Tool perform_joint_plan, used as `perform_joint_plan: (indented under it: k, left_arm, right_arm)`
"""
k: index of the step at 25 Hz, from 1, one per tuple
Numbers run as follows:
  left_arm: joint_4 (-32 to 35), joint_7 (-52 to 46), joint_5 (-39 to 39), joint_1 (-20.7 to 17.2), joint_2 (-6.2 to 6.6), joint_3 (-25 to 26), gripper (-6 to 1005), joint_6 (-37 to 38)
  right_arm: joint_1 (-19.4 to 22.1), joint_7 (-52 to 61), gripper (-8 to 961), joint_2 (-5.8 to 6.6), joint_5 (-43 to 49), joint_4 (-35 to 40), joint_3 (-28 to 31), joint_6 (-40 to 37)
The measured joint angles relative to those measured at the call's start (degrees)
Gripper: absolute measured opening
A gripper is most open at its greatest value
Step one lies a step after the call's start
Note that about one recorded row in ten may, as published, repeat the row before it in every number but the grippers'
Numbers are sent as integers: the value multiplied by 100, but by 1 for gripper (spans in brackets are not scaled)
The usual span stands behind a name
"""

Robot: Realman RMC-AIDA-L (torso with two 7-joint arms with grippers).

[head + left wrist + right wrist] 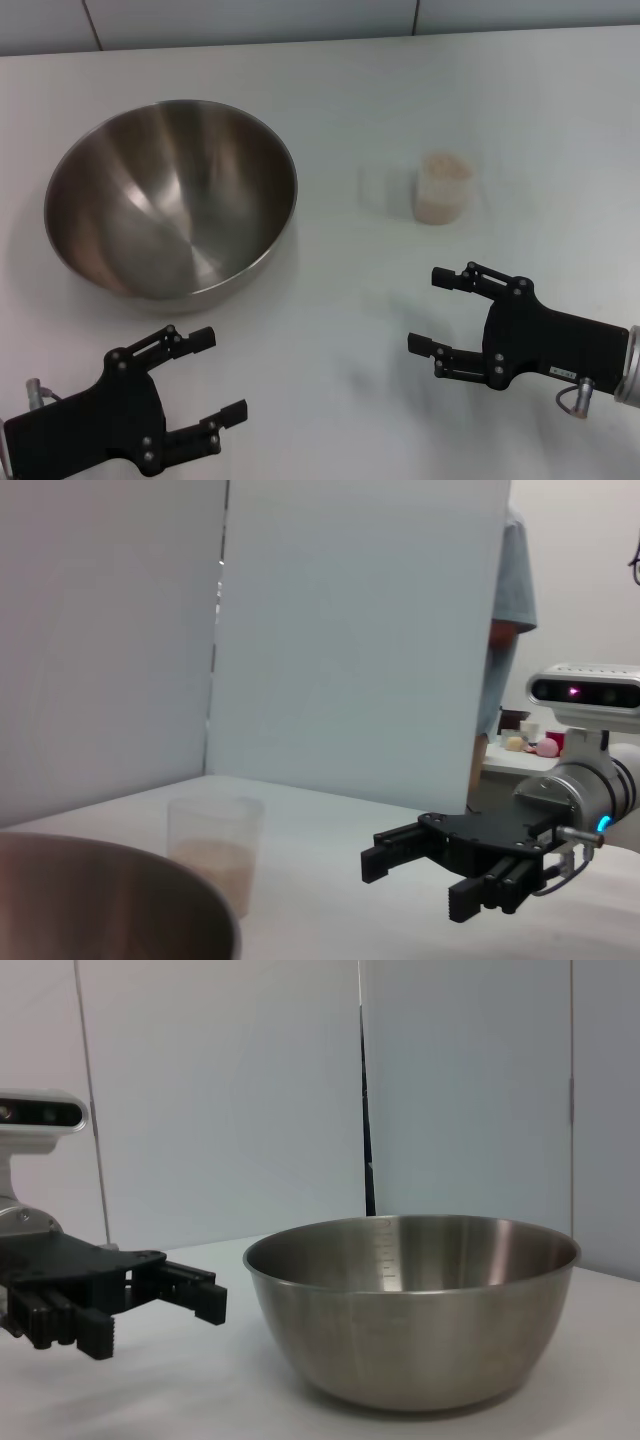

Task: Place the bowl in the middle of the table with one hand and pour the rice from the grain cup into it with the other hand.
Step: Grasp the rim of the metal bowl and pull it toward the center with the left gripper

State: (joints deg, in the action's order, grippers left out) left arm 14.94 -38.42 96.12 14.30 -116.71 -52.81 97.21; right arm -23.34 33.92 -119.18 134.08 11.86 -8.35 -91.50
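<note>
The bowl point(170, 200) stands empty on the left part of the table point(340, 90), and the right wrist view shows it upright point(410, 1310). The grain cup point(442, 188) stands right of the middle, holding rice point(440, 207) in its lower part; in the left wrist view the cup point(213, 845) shows just past the bowl's rim point(110, 890). My left gripper point(222, 375) hovers open near the front edge, below the bowl and apart from it. My right gripper point(425, 310) is open in front of the cup, holding nothing.
Pale wall panels rise behind the table's far edge point(300, 40). In the left wrist view a person point(508, 610) stands beyond the table, beside the robot's right wrist camera point(585, 690). Bare tabletop lies between bowl and cup point(340, 260).
</note>
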Motion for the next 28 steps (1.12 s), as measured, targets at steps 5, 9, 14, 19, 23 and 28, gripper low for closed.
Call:
perform_joint_plan:
  k: [5, 9, 14, 19, 23, 28]
  left_arm:
    - [0, 1, 47, -17, -5, 1, 811, 5]
    - [0, 1, 48, -25, 2, 0, 809, 10]
    - [0, 1, 48, -24, 0, 17, 806, 10]
    - [0, 1, 46, -24, -20, 38, 804, 10]
    - [0, 1, 29, -17, -29, 43, 802, 10]
    - [0, 1, 17, 18, -39, 51, 799, 6]
  right_arm:
    - [0, 4, 819, 0, 3, 0, 0, 0]
    - [7, 7, 819, 0, 4, 0, 0, 0]
    - [6, 10, 818, 0, 5, 1, 0, 0]
    - [19, 11, 818, 0, 4, 0, 0, 11]
    - [27, 11, 819, 0, 4, 0, 0, 21]
    - [36, 10, 819, 0, 4, 0, 0, 19]
